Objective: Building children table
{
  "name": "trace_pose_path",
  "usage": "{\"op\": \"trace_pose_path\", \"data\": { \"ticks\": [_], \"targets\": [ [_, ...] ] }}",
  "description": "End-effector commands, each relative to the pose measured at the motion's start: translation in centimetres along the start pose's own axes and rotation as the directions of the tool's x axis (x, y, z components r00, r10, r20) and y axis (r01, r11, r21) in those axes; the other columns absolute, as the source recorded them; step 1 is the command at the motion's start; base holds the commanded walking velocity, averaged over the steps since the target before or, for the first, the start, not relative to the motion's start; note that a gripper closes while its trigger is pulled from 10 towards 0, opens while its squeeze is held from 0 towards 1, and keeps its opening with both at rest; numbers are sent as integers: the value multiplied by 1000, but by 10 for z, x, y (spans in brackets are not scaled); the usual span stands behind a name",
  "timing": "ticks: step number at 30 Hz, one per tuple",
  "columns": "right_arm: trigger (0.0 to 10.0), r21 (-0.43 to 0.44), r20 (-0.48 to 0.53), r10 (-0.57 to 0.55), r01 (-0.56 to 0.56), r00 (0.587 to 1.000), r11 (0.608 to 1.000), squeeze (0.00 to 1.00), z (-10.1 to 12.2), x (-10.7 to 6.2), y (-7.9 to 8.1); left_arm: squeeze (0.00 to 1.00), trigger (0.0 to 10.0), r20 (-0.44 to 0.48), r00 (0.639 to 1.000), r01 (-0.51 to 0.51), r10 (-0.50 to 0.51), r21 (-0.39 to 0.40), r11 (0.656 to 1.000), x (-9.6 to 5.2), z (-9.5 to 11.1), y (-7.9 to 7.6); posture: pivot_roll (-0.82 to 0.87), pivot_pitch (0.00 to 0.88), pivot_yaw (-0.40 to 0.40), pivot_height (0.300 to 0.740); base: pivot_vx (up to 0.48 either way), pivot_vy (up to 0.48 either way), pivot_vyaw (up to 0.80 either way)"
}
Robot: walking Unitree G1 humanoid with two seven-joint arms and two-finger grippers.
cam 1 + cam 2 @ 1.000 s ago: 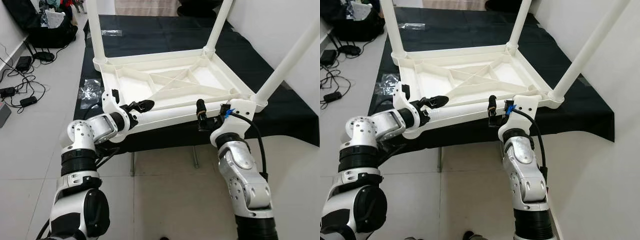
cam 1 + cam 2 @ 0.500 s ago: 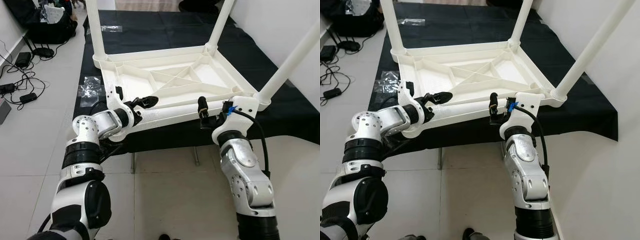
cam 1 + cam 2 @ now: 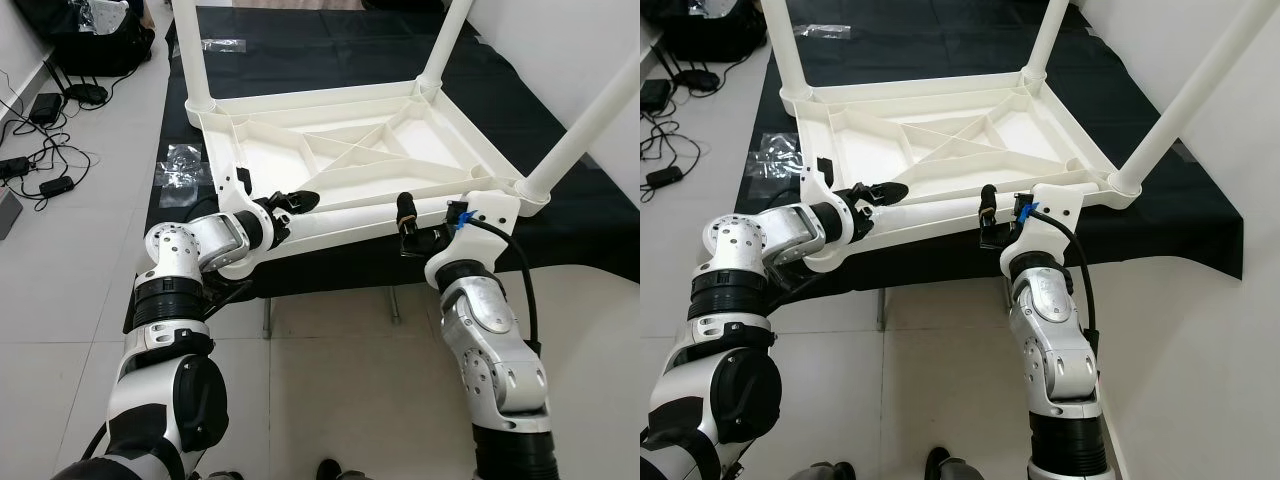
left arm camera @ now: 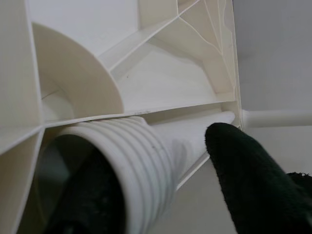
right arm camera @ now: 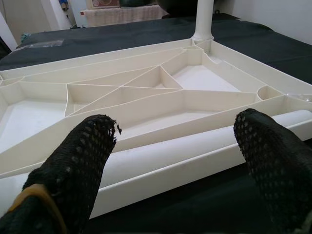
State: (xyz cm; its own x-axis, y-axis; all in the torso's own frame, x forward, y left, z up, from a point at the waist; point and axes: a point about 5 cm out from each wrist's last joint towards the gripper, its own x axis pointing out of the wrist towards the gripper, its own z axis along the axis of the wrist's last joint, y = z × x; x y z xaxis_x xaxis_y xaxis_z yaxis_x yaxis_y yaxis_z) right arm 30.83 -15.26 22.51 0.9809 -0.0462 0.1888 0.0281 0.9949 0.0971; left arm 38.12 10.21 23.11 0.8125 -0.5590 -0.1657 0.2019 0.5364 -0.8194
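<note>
A white children's table lies upside down on a black-covered platform, three legs standing up from its corners. A loose white leg lies along the table's near edge. My left gripper is shut on the leg's threaded end, close to the curved socket at the near-left corner. My right gripper is open at the near edge, its black fingers spread wide. The smooth part of the leg runs across in front of them.
The black cloth hangs over the platform's front. Clear plastic bags lie at its left side. Cables and power bricks are on the tiled floor to the left, a black bag beyond them. A white wall is on the right.
The camera has shifted a little. My left arm has turned in, bringing the gripper slightly to the right. My right gripper stays where it was.
</note>
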Motion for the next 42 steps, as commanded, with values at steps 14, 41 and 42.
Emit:
{"op": "trace_pose_path", "data": {
  "ticks": [14, 41, 42],
  "targets": [
    [10000, 7, -5, 13, -13, 1000, 1000, 0, -1, 1, 6, 0, 0, -3, 998, 68, -68, 8, 998, -7, -2, -27, 44, 220, -114, 740, 0, 0, 0],
    [10000, 359, -92, 83, -45, 992, 932, 0, -9, 11, 12, 0, 0, 123, 972, 166, -201, 248, 954, -33, -2, -71, 51, 186, -121, 740, 0, 0, 0],
    [10000, 407, -101, 77, -30, 992, 913, 0, -9, 13, 11, 0, 0, 127, 971, 167, -203, 250, 954, -34, -2, -72, 53, 178, -125, 740, 0, 0, 0]
  ]
}}
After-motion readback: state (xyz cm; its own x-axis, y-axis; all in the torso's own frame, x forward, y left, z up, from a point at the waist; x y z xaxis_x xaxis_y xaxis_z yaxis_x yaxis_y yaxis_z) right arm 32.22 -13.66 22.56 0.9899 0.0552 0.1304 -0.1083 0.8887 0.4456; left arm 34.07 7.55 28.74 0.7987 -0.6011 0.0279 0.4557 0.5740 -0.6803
